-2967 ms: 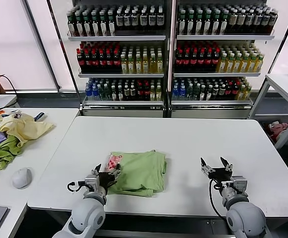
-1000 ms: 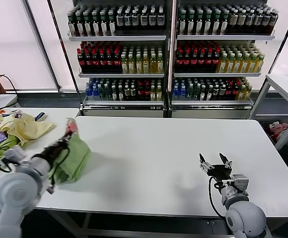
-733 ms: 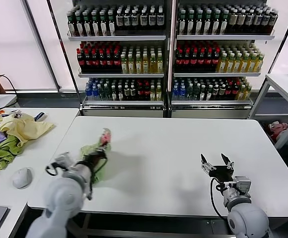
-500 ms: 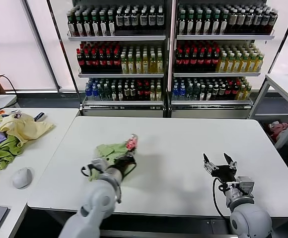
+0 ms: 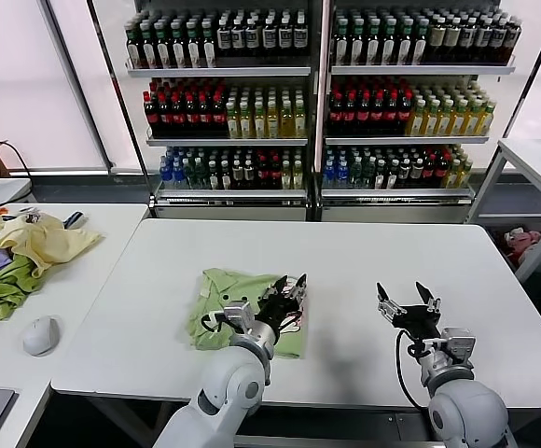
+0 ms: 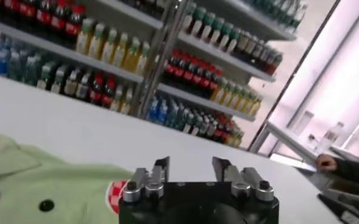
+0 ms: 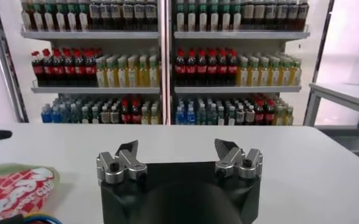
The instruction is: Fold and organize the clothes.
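Shirt [image 5: 228, 301] now lies on the table [image 5: 364, 261], lower centre of the head view, swung over from the left edge a second ago. Left tool [image 5: 292, 285] sits over the shirt's right end, fingers [image 6: 161, 168] parted with nothing between them, the grip let go. Red print [image 6: 113, 195] shows just beside it. Right tool [image 5: 409, 299], lower right, stands wide and empty, well apart from the shirt. Heap of garments [image 5: 23, 247] far left.
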Controlling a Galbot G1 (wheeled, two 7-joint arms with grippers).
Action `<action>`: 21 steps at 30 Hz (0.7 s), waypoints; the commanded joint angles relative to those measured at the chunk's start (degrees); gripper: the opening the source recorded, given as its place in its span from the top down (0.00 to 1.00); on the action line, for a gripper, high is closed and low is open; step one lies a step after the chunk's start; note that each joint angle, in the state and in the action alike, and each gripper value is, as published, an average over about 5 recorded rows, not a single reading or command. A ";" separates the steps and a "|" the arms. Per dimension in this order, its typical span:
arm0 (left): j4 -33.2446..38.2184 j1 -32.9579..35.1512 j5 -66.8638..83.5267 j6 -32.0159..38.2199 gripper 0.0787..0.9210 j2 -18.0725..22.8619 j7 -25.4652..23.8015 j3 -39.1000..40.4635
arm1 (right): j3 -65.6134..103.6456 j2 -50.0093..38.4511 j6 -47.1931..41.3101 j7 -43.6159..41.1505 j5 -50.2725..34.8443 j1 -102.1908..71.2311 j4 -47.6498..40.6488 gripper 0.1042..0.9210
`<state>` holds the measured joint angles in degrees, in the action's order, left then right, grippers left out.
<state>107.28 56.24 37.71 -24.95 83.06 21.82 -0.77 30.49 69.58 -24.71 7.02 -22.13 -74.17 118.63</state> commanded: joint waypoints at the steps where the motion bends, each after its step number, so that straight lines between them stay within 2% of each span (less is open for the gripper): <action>1: 9.62 7.14 -9.23 6.46 0.42 -6.38 -3.30 -7.75 | -11.54 3.30 -0.43 1.79 2.37 3.94 -2.45 0.12; 6: 12.36 13.54 -11.75 8.58 0.25 -13.32 -2.34 -17.09 | -20.99 8.49 -0.63 3.57 6.13 8.97 -10.22 0.12; 10: 12.86 17.96 -11.79 9.20 0.15 -14.82 -1.75 -21.44 | -25.81 12.51 -0.75 5.03 8.11 13.46 -17.15 0.12; 16: 12.79 21.15 -13.54 10.42 0.12 -14.63 -1.54 -22.60 | -27.93 17.52 -1.70 7.40 8.86 18.74 -25.87 0.12; 21: 12.46 21.41 -13.92 10.54 0.12 -14.13 -1.44 -22.23 | -28.04 19.04 -1.79 7.98 7.88 20.13 -29.04 0.12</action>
<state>117.85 72.04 26.71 -16.21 71.82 20.63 -17.72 8.77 82.17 -26.04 12.73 -15.54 -60.72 101.09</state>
